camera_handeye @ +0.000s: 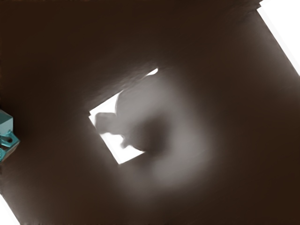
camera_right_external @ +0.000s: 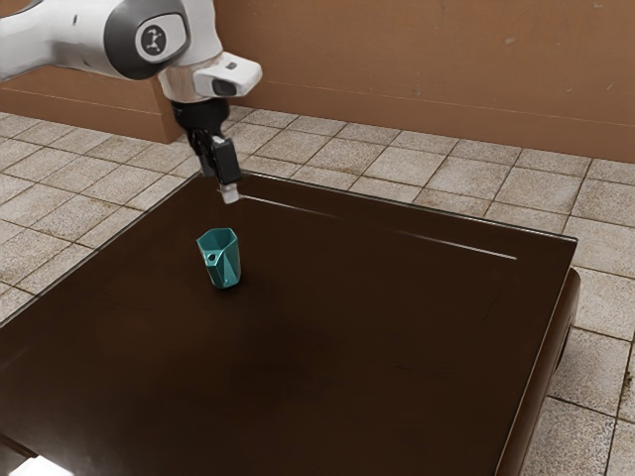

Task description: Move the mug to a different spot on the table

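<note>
My gripper [camera_right_external: 229,193] hangs over the table [camera_right_external: 397,347] near its far edge, toward the far corner on the exterior view's left, pointing down w/ the tip well above the dark top. Seen side-on, so I can't tell whether my jaws are parted or closed; nothing visible in them. The mug [camera_right_external: 219,258] is clear of me, no contact. It stands on the table, in from that same far edge and nearer the table's middle than I am. It's teal, faceted and upright: long axis vertical, mouth facing up, base flat on the top. Its small handle w/ a hole sticks out high on the side facing the table's near edge. In the wrist view a corner of the mug [camera_handeye: 5,133] shows off to one side of my hand, and the glossy tabletop [camera_handeye: 225,56] under me carries a bright patch w/ a dark, blurred shape in it. Beyond the table: tiled floor [camera_right_external: 595,198] and brown wall [camera_right_external: 446,59].
</note>
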